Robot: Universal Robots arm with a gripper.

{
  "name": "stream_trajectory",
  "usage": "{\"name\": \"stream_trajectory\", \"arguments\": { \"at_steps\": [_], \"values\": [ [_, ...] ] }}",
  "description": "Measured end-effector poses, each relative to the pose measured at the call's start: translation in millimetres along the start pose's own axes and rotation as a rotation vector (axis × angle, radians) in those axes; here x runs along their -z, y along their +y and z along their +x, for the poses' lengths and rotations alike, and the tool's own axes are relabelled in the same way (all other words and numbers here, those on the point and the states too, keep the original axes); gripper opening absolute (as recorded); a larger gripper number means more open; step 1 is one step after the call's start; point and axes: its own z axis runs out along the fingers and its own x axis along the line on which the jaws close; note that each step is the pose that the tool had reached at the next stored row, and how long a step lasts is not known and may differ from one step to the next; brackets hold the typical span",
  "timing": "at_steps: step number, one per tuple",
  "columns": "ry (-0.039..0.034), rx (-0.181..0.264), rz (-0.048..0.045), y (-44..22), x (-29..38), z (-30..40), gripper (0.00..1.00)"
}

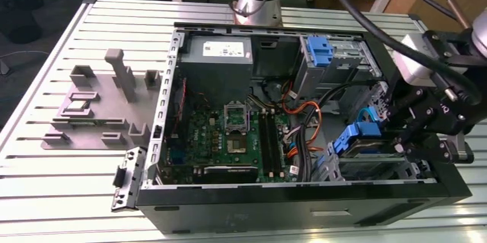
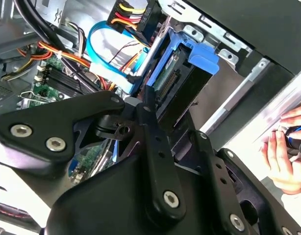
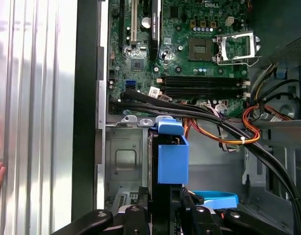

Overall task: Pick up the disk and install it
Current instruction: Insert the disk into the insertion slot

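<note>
A: Where the open computer case (image 1: 266,206) lies on the table (image 1: 61,186), what is at its 4 o'clock corner in the exterior view?
B: It is the gripper (image 1: 407,137). Its fingers (image 3: 193,214) seem to pinch the disk (image 3: 172,159), held on edge at the drive bay (image 3: 123,161).
A: Anything smaller?
B: A hand (image 2: 288,156), but only in the wrist views.

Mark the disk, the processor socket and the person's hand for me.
disk (image 3: 172,161): first wrist view, its blue carrier frame.
processor socket (image 3: 237,47): first wrist view, socket centre.
person's hand (image 2: 288,161): second wrist view, mid-hand.
</note>
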Motion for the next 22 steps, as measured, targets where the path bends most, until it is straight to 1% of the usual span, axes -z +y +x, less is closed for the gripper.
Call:
{"name": "stream_trajectory", "arguments": {
  "at_steps": [3, 4, 12, 13, 15, 17, 19, 20, 22],
  "values": [
    [0.001, 0.0, -0.0002, -0.3, -4.8, 0.3, 0.35],
    [0.0009, 0.0, -0.0002, -0.3, -5.4, 0.4, 0.35],
    [0.0, 0.0, -0.0002, -0.4, -6.1, 0.6, 0.36],
    [0.0003, 0.0, -0.0002, -0.4, -5.9, 0.5, 0.42],
    [0.0009, 0.0, -0.0002, -0.3, -5.2, 0.4, 0.42],
    [0.0011, 0.0, -0.0002, -0.1, -0.9, 0.1, 0.42],
    [0.0007, 0.0, 0.0, 0.5, 7.1, -0.6, 0.42],
    [0.0011, 0.0, 0.0002, 0.6, 9.3, -0.8, 0.42],
    [0.0008, 0.0, 0.0003, 0.6, 9.2, -0.8, 0.42]
  ]
}}
